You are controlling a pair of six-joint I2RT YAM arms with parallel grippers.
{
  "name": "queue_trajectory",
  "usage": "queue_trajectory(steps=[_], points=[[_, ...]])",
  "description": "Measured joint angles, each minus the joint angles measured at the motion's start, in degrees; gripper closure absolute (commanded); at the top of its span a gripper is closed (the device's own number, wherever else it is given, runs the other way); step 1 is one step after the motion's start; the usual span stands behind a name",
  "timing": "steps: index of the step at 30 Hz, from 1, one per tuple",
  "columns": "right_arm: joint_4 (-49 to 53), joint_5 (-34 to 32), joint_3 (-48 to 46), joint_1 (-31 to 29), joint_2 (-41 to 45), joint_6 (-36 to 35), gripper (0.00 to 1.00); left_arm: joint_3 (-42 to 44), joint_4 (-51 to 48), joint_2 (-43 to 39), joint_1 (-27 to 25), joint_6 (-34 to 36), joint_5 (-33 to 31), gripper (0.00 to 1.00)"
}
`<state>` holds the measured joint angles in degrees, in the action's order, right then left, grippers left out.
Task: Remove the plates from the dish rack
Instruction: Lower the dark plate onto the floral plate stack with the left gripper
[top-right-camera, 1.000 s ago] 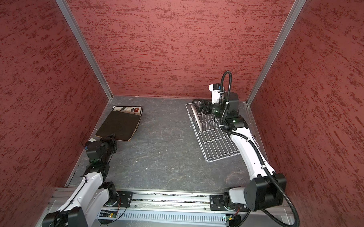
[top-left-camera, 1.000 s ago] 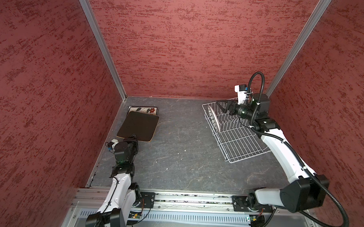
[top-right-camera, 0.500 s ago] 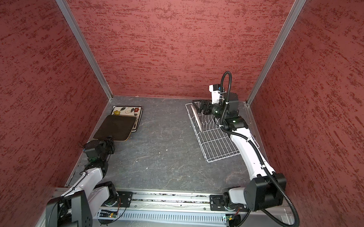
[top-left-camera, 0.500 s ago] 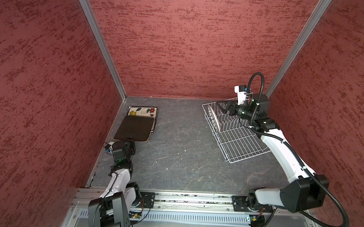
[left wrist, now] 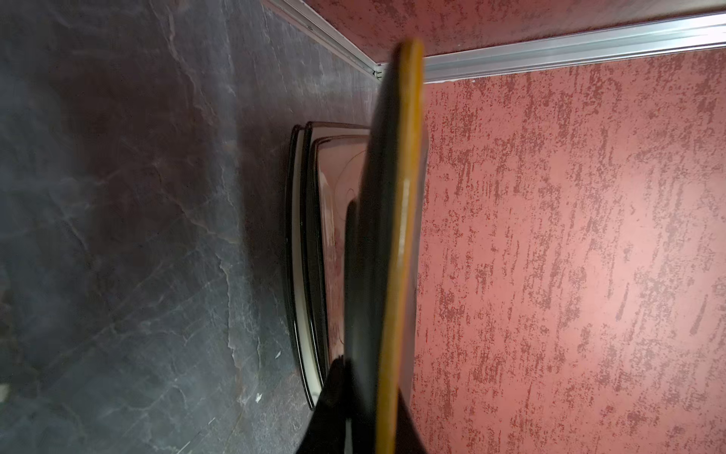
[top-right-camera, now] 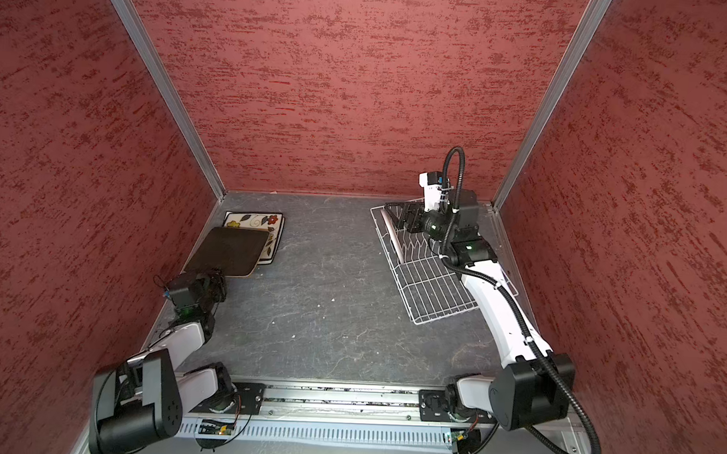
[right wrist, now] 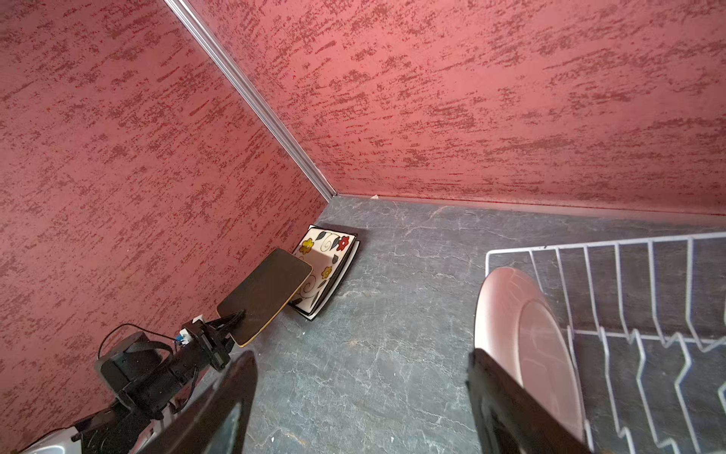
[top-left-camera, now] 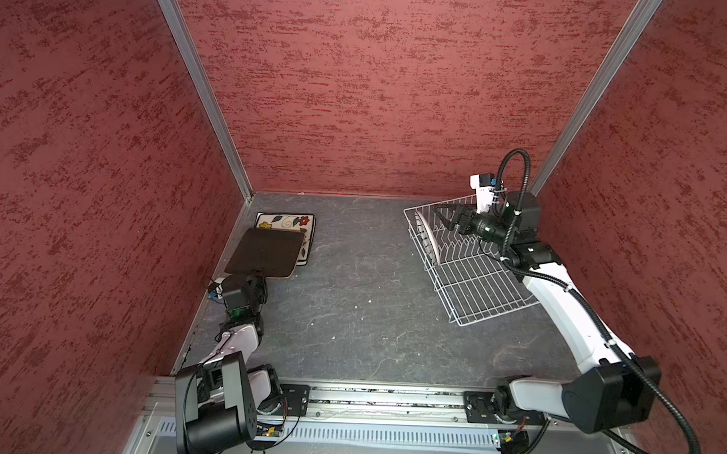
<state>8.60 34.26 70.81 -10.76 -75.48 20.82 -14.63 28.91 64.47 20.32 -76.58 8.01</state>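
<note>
The left jaws are clamped tight on the near edge of the black plate [top-left-camera: 265, 251] [top-right-camera: 230, 250], which hangs roughly level over the floral plate [top-left-camera: 287, 222] [top-right-camera: 254, 221], covering its near part in both top views. From the left wrist the black plate [left wrist: 404, 236] shows edge-on, clear of the stack below it. The floral plate [right wrist: 328, 245] lies flat in the far left corner of the surface [top-left-camera: 351, 298], on top of another dark-rimmed plate [left wrist: 296, 255]. At centre right in both top views sits the rack [top-left-camera: 484, 290] [top-right-camera: 434, 288], with one round plate [top-left-camera: 430, 236] [top-right-camera: 394, 237] standing on edge at its far end. The right jaws hang wide apart there, holding nothing; the round plate [right wrist: 526, 326] is just beside one finger, outside the gap, and I cannot tell whether they touch.
</note>
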Motion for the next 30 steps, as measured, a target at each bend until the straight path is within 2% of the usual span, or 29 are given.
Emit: queue_trajectory(steps=[30], points=[[-0.22, 0.00, -0.70, 0.00, 0.72, 0.37, 0.15, -11.37, 9.09, 20.35, -0.52, 1.64, 0.72, 1.00]])
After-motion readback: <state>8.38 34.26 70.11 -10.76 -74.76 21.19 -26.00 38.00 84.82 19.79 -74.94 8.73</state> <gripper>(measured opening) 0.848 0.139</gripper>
